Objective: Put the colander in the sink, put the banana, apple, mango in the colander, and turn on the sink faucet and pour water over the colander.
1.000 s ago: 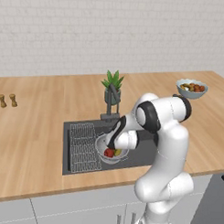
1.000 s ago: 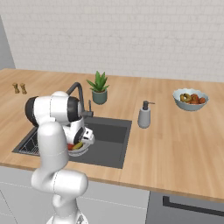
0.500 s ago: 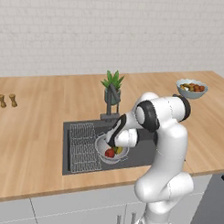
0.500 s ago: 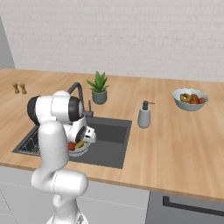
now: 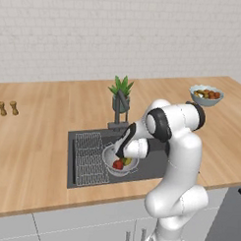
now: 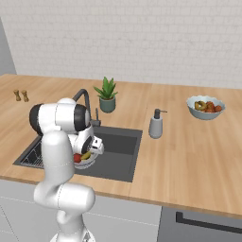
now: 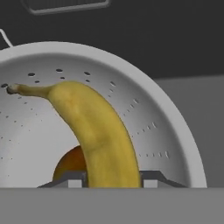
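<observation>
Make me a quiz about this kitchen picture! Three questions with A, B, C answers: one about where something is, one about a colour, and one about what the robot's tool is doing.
1. Where is the colander?
A. On the counter by the fruit bowl
B. Inside the sink
C. On top of the potted plant

2. What colour is the fruit lying across the colander in the hand view?
A. Yellow
B. Blue
C. Purple

3. What is the tool doing with the banana?
A. It is far away from it
B. It has dropped it on the floor
C. Its two tips stand on either side of the banana's end

Answers: 1 B, the pale bowl sits in the dark basin beside the wire rack. 2 A, the banana is yellow with a dark tip. 3 C, the hand view shows the banana's end between the tips, over the colander.
</observation>
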Available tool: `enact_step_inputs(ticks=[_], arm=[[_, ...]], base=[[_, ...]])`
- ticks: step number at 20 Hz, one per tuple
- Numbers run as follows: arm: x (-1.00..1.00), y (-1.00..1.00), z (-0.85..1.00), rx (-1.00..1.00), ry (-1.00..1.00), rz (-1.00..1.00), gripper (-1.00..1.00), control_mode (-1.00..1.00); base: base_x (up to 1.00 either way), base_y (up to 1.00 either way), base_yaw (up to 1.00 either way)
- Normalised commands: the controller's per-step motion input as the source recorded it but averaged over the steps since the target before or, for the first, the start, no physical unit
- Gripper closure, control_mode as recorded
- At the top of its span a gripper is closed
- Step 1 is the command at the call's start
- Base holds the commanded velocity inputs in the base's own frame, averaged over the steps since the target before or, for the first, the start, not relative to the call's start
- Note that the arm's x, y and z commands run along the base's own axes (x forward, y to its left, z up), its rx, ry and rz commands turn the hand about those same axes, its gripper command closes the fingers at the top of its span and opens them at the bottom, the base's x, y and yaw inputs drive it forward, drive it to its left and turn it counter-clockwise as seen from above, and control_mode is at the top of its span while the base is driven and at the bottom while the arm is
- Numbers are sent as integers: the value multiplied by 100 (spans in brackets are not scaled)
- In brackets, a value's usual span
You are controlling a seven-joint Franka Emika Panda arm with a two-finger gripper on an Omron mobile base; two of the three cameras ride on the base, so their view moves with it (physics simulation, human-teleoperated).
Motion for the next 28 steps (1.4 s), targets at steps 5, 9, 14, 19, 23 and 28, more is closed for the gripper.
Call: enact_step_inputs(ticks=[5, 9, 14, 19, 23, 28], arm=[[0, 0, 0, 0, 0, 0, -100, -100], [0, 0, 0, 0, 0, 0, -100, -100], [-6, 0, 28, 0, -1, 0, -100, -100], [-36, 0, 89, 0, 0, 0, -100, -100], [-59, 0, 78, 0, 0, 0, -100, -100], [-58, -13, 49, 0, -9, 0, -100, -100]], base=[[0, 0, 0], [0, 0, 0], [0, 0, 0], [0, 0, 0], [0, 0, 0], [0, 0, 0]])
